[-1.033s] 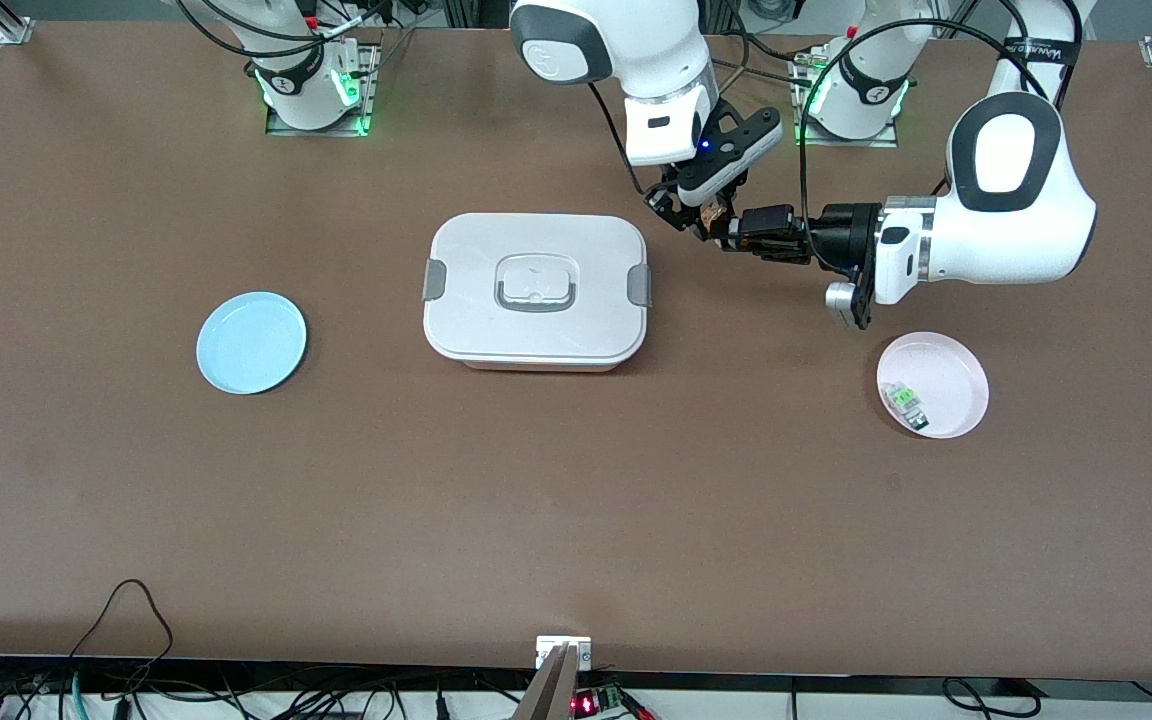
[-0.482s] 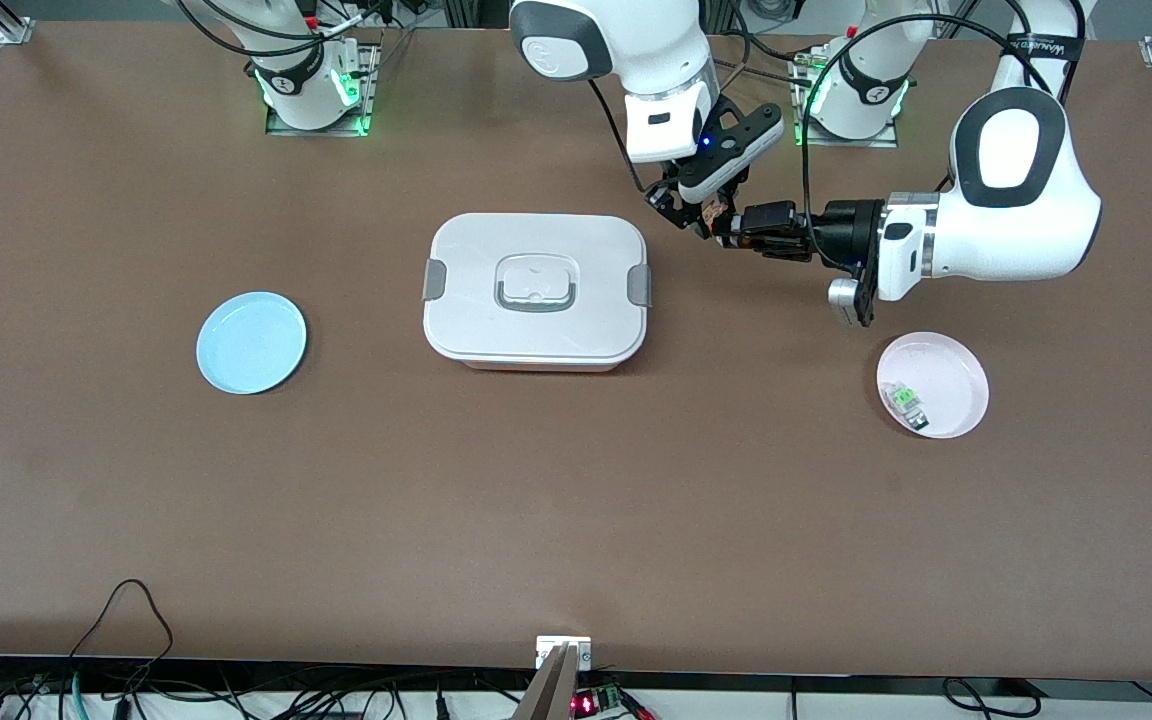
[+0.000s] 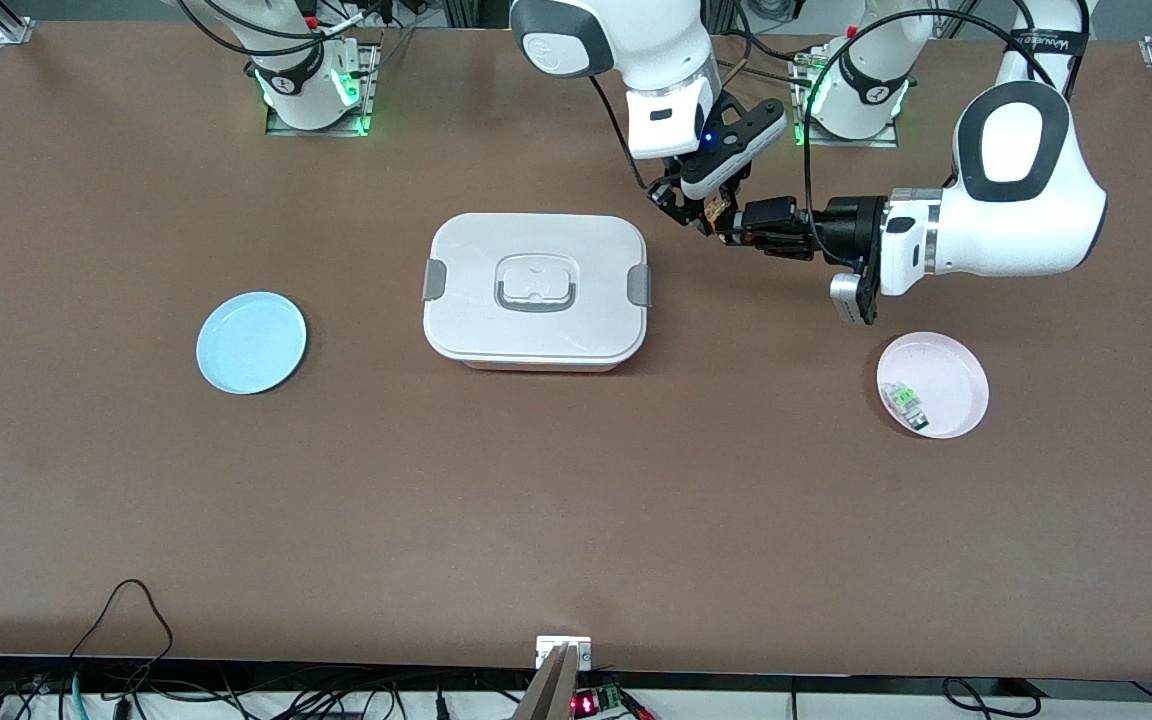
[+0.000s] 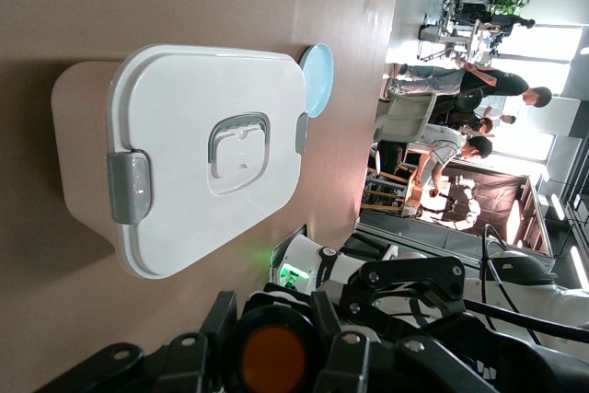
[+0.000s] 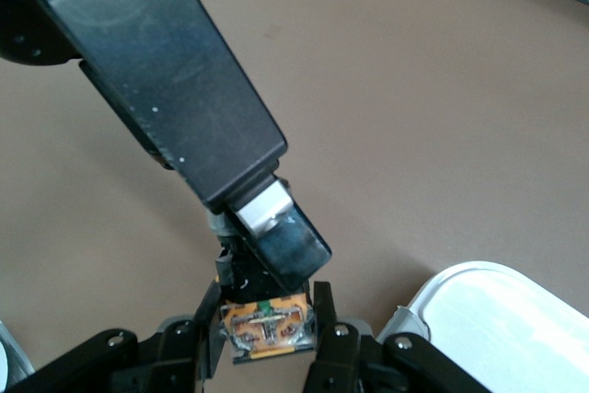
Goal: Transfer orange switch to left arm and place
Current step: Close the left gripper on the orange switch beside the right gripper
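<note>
Right hand (image 3: 708,213) and left hand (image 3: 733,228) meet in air over bare desk (image 3: 576,500), beside box (image 3: 536,290) at left arm's end. Both clenched on orange switch (image 3: 712,214), held between them. Box lid closed, clasps down.

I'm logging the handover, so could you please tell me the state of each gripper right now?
Left gripper: shut on the orange switch, over the table beside the box.
Right gripper: also shut on the orange switch.
</note>
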Action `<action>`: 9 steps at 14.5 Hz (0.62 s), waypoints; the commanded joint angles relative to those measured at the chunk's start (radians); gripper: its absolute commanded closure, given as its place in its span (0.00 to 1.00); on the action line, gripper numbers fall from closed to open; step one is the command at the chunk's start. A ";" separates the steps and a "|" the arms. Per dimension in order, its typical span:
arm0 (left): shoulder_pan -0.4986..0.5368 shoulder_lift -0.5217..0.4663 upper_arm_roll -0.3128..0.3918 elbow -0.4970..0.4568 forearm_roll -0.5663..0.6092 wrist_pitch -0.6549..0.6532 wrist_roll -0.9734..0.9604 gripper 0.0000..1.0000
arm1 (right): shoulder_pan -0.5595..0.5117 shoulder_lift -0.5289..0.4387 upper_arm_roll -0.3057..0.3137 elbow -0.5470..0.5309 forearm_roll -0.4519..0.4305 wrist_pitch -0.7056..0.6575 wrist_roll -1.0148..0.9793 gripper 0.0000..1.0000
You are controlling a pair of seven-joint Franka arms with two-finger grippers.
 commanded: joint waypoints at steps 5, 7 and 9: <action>0.024 -0.046 0.045 -0.005 0.025 -0.092 -0.007 1.00 | 0.008 0.010 0.000 0.044 -0.010 -0.016 -0.001 0.00; 0.024 -0.046 0.065 0.017 0.045 -0.135 -0.010 1.00 | 0.008 0.010 0.000 0.044 -0.009 -0.014 -0.001 0.00; 0.024 -0.046 0.088 0.032 0.065 -0.165 -0.013 1.00 | 0.008 0.010 0.002 0.044 -0.009 -0.014 0.004 0.00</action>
